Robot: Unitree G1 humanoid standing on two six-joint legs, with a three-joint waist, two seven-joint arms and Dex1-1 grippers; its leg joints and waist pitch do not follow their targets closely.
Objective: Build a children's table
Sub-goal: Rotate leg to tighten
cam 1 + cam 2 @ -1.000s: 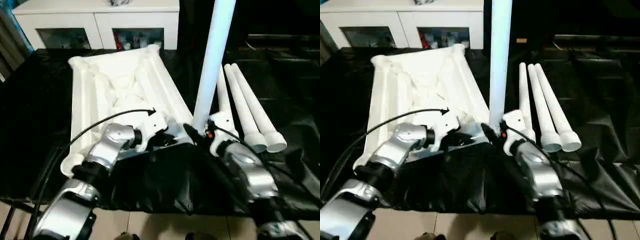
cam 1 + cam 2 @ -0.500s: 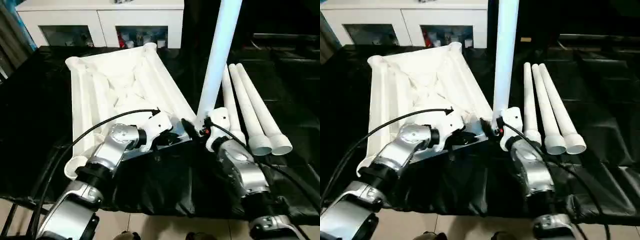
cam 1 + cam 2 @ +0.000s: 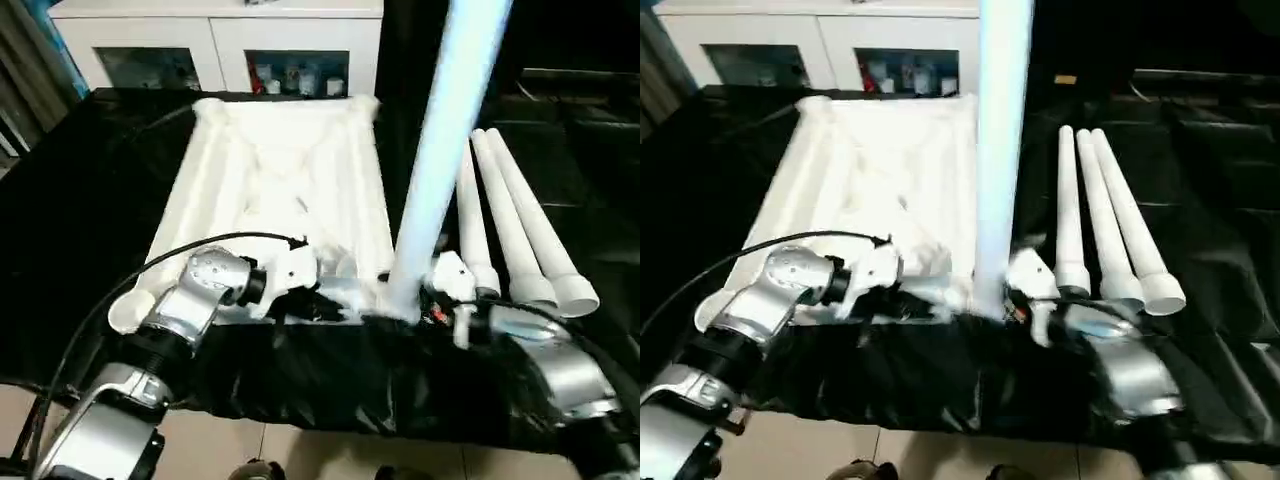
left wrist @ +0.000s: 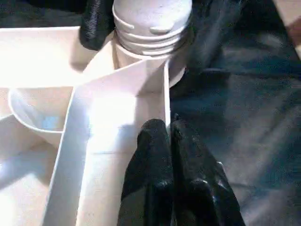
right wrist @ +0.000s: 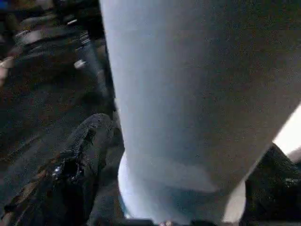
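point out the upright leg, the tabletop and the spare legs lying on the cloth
upright leg (image 3: 440, 170): left eye view, mid shaft.
tabletop (image 3: 275, 185): left eye view, ribbed underside.
spare legs (image 3: 515, 225): left eye view, middle leg's shaft.

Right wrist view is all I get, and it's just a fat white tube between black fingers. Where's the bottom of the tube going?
Observer: The upright leg has its threaded end at the near right corner socket of the upside-down tabletop, with the threads showing.
Operator: What's my other claw doing?
Observer: The left claw is pinched on a thin wall of the tabletop, close to that corner.
Operator: Any more legs?
Observer: Three spare legs lie side by side on the black cloth, to the right of the tabletop.
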